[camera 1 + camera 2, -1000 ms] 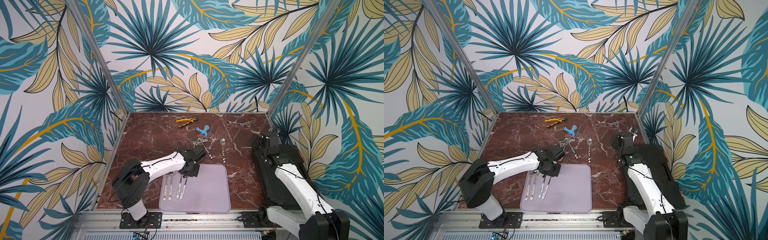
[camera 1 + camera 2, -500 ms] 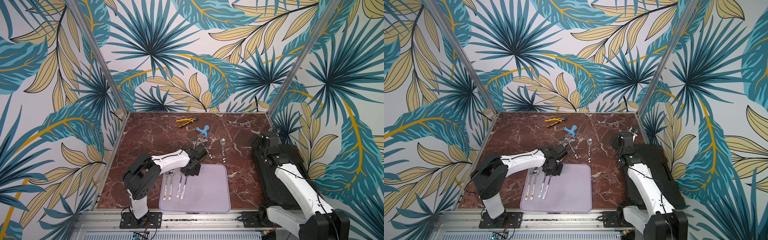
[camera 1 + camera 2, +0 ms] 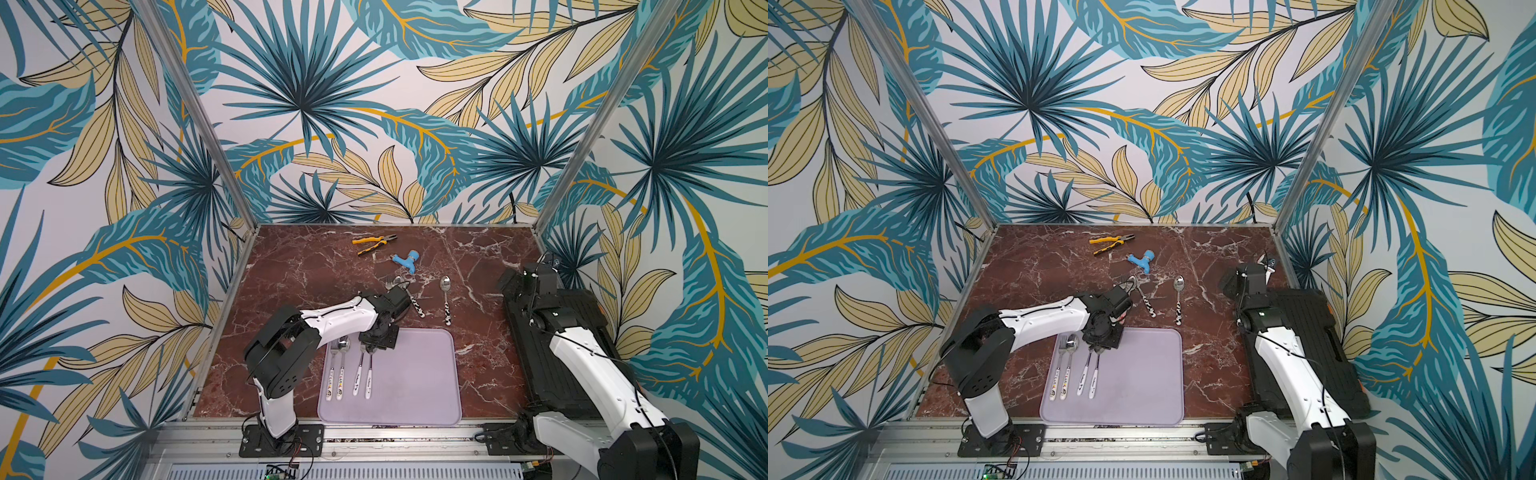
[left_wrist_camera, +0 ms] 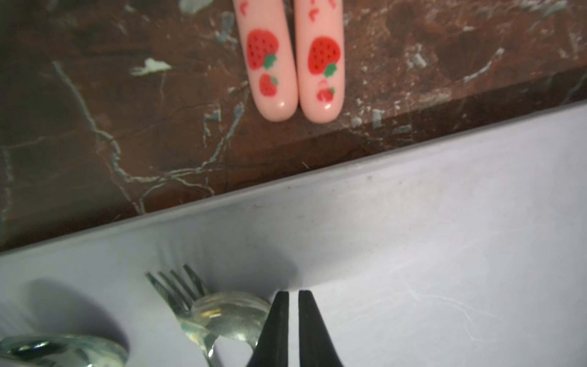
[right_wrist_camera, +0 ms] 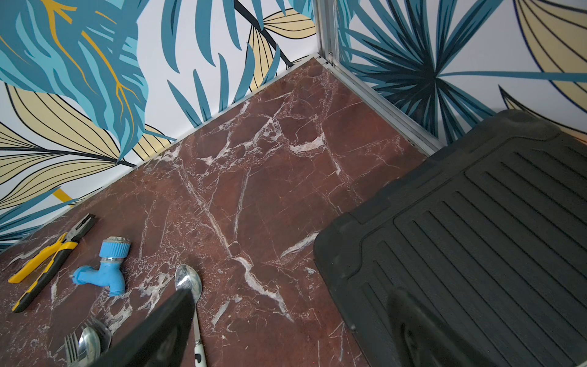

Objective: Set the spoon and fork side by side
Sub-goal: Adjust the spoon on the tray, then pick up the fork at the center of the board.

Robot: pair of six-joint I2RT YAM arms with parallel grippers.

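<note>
Lilac rectangular plastic tray [image 3: 415, 386], white-handled steel fork [image 4: 178, 286] and spoon [image 4: 228, 314] side by side on its left half, heads overlapping, left gripper [image 4: 293, 302] over the tray's far edge beside the spoon bowl, fingers almost together, empty, right gripper [image 5: 292, 295] beyond the tray's far right corner, jaws wide apart, empty

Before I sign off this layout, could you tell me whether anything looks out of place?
Yes: on the lilac plastic tray, the bowl of the metal spoon lies across the neck of the metal fork, next to the left gripper, so that pair overlaps.
</note>
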